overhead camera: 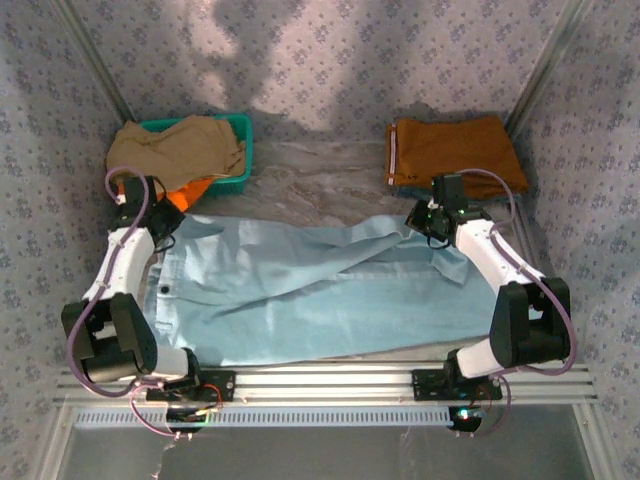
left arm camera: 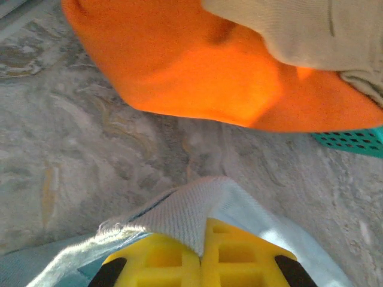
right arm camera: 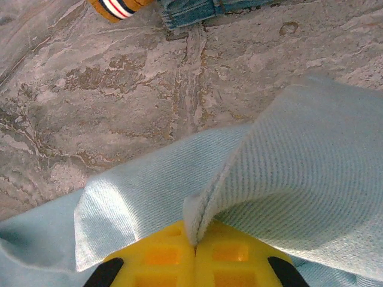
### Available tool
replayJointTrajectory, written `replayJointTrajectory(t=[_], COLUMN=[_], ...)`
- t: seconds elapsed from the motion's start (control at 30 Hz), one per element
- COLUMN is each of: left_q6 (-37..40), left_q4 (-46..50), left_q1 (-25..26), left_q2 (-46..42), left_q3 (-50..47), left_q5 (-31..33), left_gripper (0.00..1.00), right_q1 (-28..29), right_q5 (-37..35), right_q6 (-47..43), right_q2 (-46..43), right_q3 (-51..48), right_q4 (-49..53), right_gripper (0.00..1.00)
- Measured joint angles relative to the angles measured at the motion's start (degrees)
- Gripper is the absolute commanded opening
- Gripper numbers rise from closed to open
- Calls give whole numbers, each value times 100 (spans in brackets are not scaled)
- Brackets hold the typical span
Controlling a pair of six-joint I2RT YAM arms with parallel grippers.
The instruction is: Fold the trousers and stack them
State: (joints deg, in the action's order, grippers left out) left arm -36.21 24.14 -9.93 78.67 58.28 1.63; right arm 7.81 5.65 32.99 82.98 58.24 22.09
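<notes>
Trousers (overhead camera: 320, 290) lie flat across the middle of the top view, long axis left-right, and your left gripper (left arm camera: 201, 248) and right gripper (right arm camera: 195, 248) are each clamped tight on the upper edge, so the rest sits below both, toward the bases.

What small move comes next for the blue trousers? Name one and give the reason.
Probably move the left arm outward to the left and keep the right nearly still. The left tool and right tool are each shut on the far edge of the trousers, which lie spread open on the table, so this should pull that edge taut.
</notes>
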Motion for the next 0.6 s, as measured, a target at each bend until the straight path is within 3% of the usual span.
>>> replayJointTrajectory(t=[0.23, 0.47, 0.6], left_q6=[92, 195, 177], left_q4=[-385, -831, -975], left_q1=[-575, -675, -800], left_q2=[111, 1036, 1309], left_q3=[28, 343, 356], left_q5=[13, -83, -149], left_gripper=[5, 9, 5], right_q1=[-280, -481, -592], right_q5=[85, 111, 122], right_q6=[22, 61, 63], right_q2=[0, 0, 4], right_q3=[-39, -39, -37], right_q4=[-24, -116, -116], right_gripper=[0, 0, 0])
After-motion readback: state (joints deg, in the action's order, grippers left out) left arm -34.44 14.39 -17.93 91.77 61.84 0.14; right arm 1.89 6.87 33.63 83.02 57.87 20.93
